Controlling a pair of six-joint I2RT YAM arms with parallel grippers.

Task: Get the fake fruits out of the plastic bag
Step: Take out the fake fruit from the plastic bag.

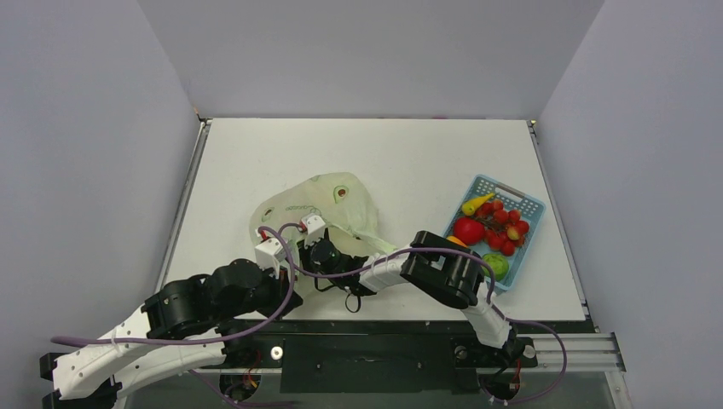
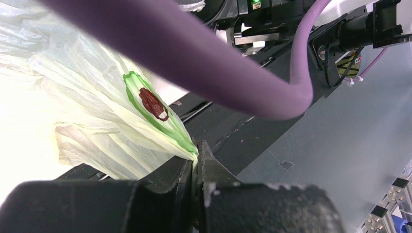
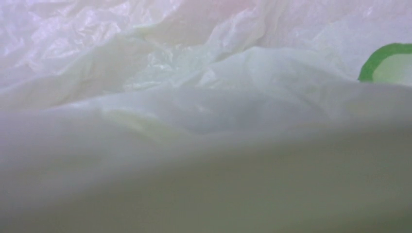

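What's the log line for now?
left tool: shut on plastic bag | right tool: at bag, state unclear | fake fruits: some in blue basket

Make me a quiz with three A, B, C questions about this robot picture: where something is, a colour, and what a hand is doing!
1. Where is the blue basket?
A) right of the plastic bag
B) left of the bag
C) on top of the bag

2. What colour is the ring around the bag's brown spot?
A) blue
B) green
C) orange

3. What is the left hand doing?
A) spread wide open
B) holding an apple
C) pinched shut on the bag

Answers:
1 A, the top view shows it well to the bag's right.
2 B, the left wrist view shows green lines around the spot.
3 C, it is clamped on a fold of bag.
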